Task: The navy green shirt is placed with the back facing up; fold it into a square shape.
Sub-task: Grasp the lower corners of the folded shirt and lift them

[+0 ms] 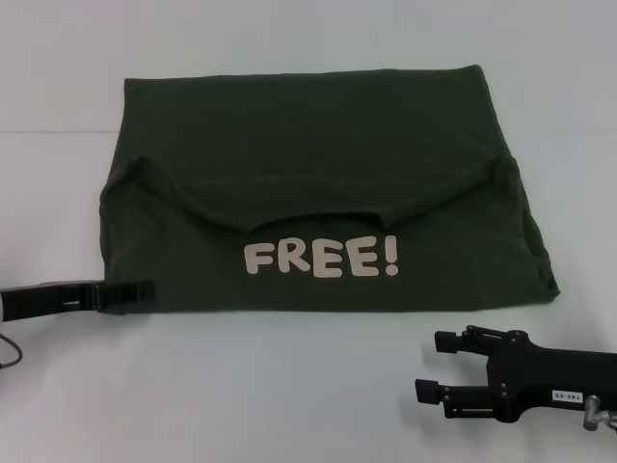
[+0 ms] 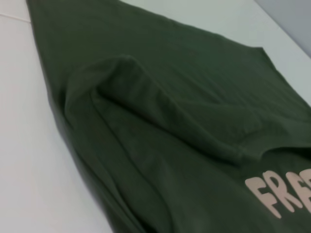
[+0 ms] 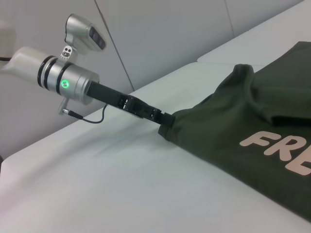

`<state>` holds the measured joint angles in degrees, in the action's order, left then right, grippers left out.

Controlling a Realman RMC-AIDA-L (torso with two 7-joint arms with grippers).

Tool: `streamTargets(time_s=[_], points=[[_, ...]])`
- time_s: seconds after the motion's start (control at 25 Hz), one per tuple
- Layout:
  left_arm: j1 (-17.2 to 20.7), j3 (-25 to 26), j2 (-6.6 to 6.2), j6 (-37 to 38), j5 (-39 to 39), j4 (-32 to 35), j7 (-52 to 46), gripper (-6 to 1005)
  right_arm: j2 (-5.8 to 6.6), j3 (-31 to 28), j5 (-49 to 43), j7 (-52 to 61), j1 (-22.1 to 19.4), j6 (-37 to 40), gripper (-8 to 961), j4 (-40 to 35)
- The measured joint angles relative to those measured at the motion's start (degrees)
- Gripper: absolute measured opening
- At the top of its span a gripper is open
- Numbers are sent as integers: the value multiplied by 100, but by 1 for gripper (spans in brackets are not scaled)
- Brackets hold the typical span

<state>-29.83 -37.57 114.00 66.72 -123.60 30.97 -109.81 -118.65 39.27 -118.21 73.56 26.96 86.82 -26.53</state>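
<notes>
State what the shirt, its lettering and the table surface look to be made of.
The navy green shirt: soft matte knit, likely cotton; it drapes in limp folds without shine. The FREE! lettering: flat cream print, probably ink or vinyl. The table: smooth white, faintly glossy, maybe laminate. The left gripper meets the shirt's corner.

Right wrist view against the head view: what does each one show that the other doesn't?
Only the right wrist view shows the left arm's silver wrist with its green light and the wall behind it. Only the head view shows the right gripper, open and clear of the cloth, and the whole shirt. Both show the left gripper at the shirt's near left corner, the pale lettering and the white table.
</notes>
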Motion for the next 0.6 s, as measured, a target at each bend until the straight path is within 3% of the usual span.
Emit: streamTargets(time_s=[0.24,0.6], points=[[-4,-65,70,-166,-71,70,53,740,0,-33,0,28,0,1,906,-1],[1,-77,95,-123,-85,196,146,365,7,-40,29,53,-1,2,907,-1]])
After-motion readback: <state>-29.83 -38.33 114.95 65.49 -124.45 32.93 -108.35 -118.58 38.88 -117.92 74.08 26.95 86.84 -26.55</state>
